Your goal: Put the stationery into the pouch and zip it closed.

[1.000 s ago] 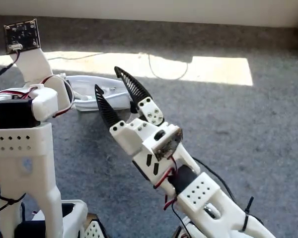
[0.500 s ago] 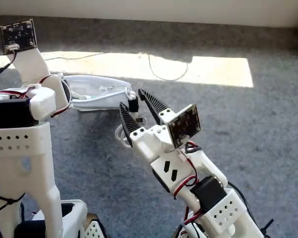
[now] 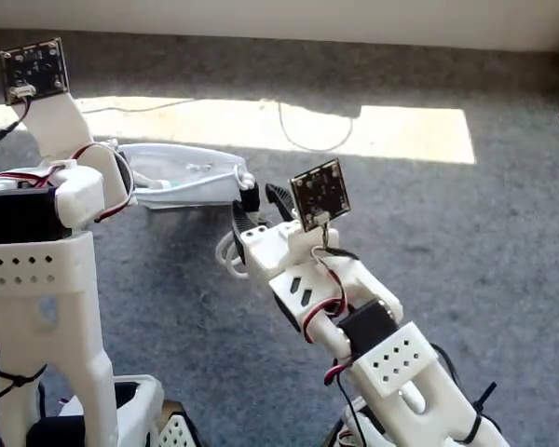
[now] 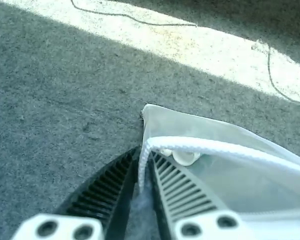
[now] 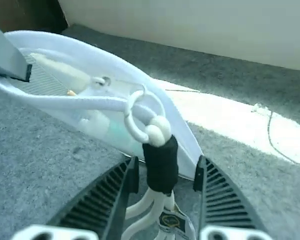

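Pouch [image 3: 191, 182] is white and half see-through, held up off the grey carpet-like table [image 3: 447, 242] between the two arms.

Left claw [image 4: 142, 170] is clamped on one end corner of the pouch, right where the white zip line starts.

Right claw [image 5: 166, 167] is at the opposite end with its jaws apart, one either side of the black-wrapped zip pull [image 5: 160, 157]. There's a gap on both sides, so no grip. From the high view the same claw [image 3: 256, 207] sits just beside the pouch tip.

The pull hangs off a white ring [image 5: 140, 115], with white cord loops [image 5: 145, 215] trailing under the claw.

Pale stationery [image 5: 97, 122] shows through the pouch wall, possibly an eraser; it's too blurred to name.

Can't tell if the zip is fully shut.

A thin cable [image 3: 307, 140] lies across the sunlit strip behind.
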Robot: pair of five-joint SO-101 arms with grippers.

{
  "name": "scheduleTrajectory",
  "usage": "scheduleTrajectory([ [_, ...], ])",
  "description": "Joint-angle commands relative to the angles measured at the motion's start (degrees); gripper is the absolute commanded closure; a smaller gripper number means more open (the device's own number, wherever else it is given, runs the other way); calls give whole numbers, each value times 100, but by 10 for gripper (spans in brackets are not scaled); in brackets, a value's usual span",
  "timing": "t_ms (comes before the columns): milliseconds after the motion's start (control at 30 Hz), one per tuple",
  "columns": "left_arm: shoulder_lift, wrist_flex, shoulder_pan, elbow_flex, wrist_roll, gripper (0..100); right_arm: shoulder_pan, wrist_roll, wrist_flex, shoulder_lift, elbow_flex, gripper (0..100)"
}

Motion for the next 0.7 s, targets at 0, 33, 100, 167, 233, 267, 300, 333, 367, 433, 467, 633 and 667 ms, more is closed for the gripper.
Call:
scheduleTrajectory([
  [0,92,-9,-57,22,53,989,75,-35,-444,48,-409,825],
  [33,92,-9,-57,22,53,989,75,-35,-479,48,-409,825],
  [100,92,-9,-57,22,53,989,84,-35,-479,48,-409,825],
  [167,92,-9,-57,22,53,989,189,-35,-479,40,-409,825],
  [233,92,-9,-57,22,53,989,259,-35,-479,40,-409,825],
  [267,92,-9,-57,22,53,989,295,-26,-479,40,-409,826],
  [300,92,-9,-57,22,53,989,312,-26,-479,40,-409,828],
  [333,92,-9,-57,22,53,989,312,-26,-479,40,-409,840],
  [367,92,-9,-57,22,53,989,303,-26,-479,40,-409,857],
  [433,92,-18,-57,22,53,989,295,-18,-479,40,-409,893],
  [467,92,-18,-57,22,53,989,295,-18,-479,40,-409,907],
  [633,92,-18,-57,31,53,989,303,-9,-479,40,-409,954],
  [667,92,-18,-57,31,53,989,295,0,-479,40,-400,967],
])
